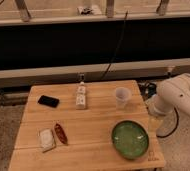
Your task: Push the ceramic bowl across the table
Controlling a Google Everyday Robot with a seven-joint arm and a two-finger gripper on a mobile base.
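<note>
At the left of your light wooden plank counter [95,125], a flat black rectangular phone [48,101] lay near the back corner. Closer to the front edge on that side, a small white squarish packet [46,139] sat just beside a reddish-brown oblong item [61,133]; I could not tell what either one was. Near the middle of the back edge lay a white bottle, set lengthwise front to back, and a thin black cable [115,45] ran up the dark wall behind it. Right of the bottle and apart from it, a small translucent plastic cup [121,96] stood upright.

Your target, the wide, shallow, glossy green ceramic bowl [130,139], rested upright in the front right part of the counter, near its front and right edges and well in front of the cup. Nothing was touching it.

At the far right, your white rounded robot arm [180,97] bent downward off the counter's right side. Your pincer [156,124] hung at that right edge, just beside the bowl's rim to its upper right. It was spread wide and held nothing.
</note>
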